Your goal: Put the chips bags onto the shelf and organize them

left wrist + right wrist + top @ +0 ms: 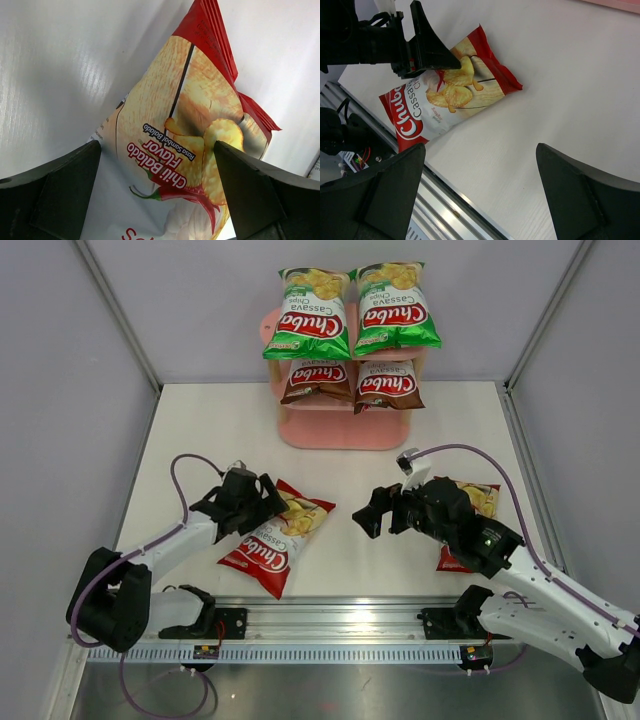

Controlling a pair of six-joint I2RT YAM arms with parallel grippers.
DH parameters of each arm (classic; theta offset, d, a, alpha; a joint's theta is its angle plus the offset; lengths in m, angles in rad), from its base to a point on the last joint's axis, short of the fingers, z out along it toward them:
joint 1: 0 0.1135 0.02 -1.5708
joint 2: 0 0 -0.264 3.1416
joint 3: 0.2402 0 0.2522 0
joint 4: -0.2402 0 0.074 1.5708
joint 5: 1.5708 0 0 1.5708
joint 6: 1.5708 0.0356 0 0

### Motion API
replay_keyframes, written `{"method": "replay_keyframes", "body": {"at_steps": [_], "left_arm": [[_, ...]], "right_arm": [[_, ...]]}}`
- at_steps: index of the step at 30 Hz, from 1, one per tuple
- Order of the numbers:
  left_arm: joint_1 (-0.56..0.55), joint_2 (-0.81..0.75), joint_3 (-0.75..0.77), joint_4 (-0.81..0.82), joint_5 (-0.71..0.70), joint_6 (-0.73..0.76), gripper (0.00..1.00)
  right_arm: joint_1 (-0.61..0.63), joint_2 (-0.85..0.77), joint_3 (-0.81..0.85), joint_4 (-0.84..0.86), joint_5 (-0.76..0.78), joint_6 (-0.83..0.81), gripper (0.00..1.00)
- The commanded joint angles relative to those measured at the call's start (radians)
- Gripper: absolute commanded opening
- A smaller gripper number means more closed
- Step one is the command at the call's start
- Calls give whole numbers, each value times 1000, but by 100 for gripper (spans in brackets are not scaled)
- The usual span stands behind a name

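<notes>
Two green chips bags (308, 312) (397, 306) lean on the top tier of the pink shelf (330, 430), with two brown bags (318, 380) (388, 385) on the tier below. One red bag (275, 540) lies flat on the table at the left. My left gripper (270, 502) hovers open over its upper end, the bag (175, 140) showing between the spread fingers (60, 195). A second red bag (482, 498) lies partly hidden under my right arm. My right gripper (368, 515) stands open above bare table, holding nothing. The right wrist view shows the left red bag (445, 100).
Grey walls close in the table on the left, back and right. A metal rail (330, 625) carrying both arm bases runs along the near edge, also seen in the right wrist view (445, 210). The shelf's bottom tier shows bare pink board.
</notes>
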Motion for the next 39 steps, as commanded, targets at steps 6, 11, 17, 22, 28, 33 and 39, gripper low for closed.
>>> {"method": "replay_keyframes", "body": {"at_steps": [6, 11, 17, 22, 28, 33, 39], "left_arm": [[-11, -169, 85, -91, -84, 181, 99], [-12, -356, 81, -231, -217, 191, 99], [-3, -466, 39, -301, -187, 212, 99], [-5, -415, -20, -236, 140, 329, 99], [-5, -314, -53, -225, 102, 293, 99], [-55, -280, -82, -174, 118, 274, 99], [-129, -323, -163, -87, 156, 195, 99]], "right_arm": [[-18, -10, 66, -42, 94, 23, 100], [-24, 1, 58, -45, 88, 29, 99], [-26, -21, 66, -86, 56, 26, 99], [-26, -77, 94, -173, -104, -51, 100], [-26, -185, 84, -181, -332, -102, 99], [-26, -219, 60, -158, -400, -97, 100], [-26, -180, 45, -123, -399, -82, 99]]}}
